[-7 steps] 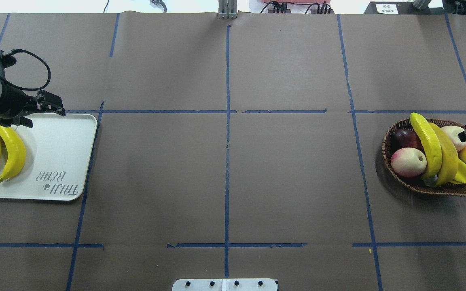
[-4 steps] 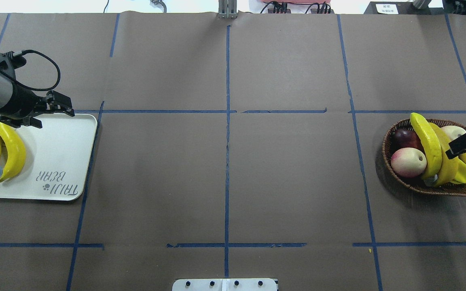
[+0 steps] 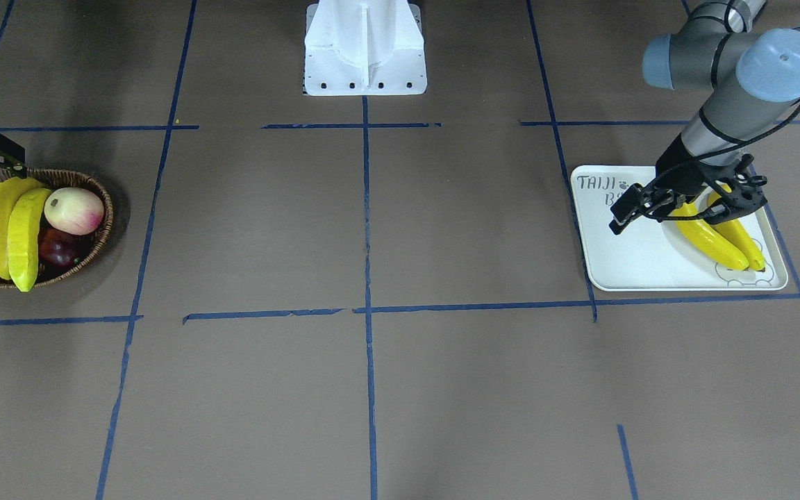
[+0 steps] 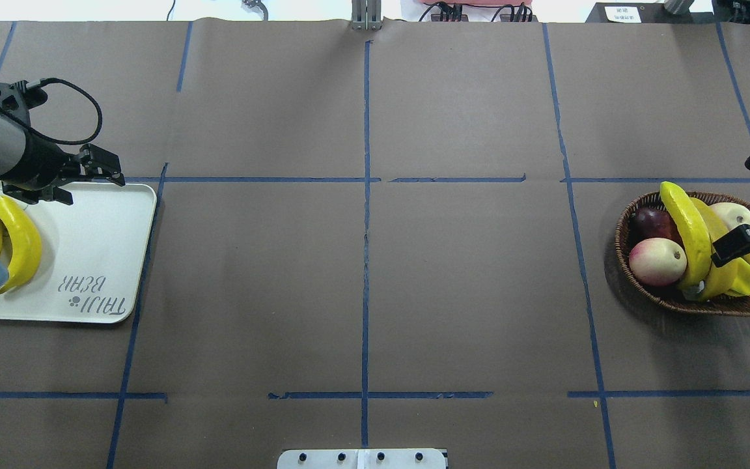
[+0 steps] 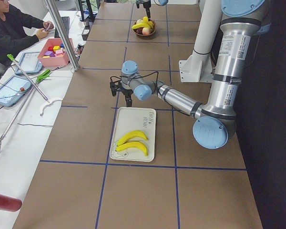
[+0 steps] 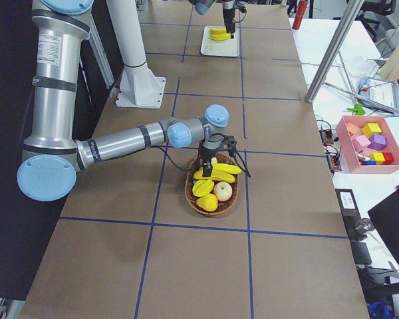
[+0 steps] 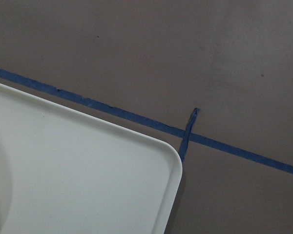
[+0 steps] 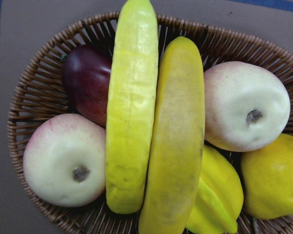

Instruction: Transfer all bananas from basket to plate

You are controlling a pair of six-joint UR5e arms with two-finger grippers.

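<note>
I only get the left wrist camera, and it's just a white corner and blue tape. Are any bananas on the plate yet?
Observer: Yes, two bananas lie side by side on the plate.
Operator: How many are left in the basket?
Observer: Two more bananas lie across the basket, on top of the other fruit.
Operator: Where's the other arm?
Observer: The right gripper hovers above the basket, fingers open, holding nothing.
</note>
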